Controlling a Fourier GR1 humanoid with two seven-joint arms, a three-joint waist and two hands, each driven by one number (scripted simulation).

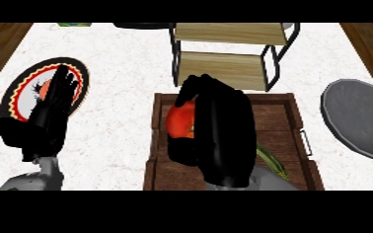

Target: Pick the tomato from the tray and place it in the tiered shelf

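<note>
Right hand (pixel 222 138) over tray, fingers and thumb curled round tomato.

Found above the brown wooden tray (pixel 280 109) at the near middle of the counter, black fingers pointing far and bent down over the tomato (pixel 180 121), thumb side at its left. Tomato noted red-orange, inside the tray's far left part, largely hidden; whether lifted off the tray floor could not be told. Green item (pixel 268 159) seen in the tray just right of the forearm, kind not determinable. Tiered shelf (pixel 226 54) recorded just beyond the tray's far edge, two pale wooden boards in a black frame. Left hand (pixel 51 106) observed at the left, fingers straight, over a patterned plate (pixel 79 76). Grey round plate (pixel 357 116) logged at the right edge.
</note>
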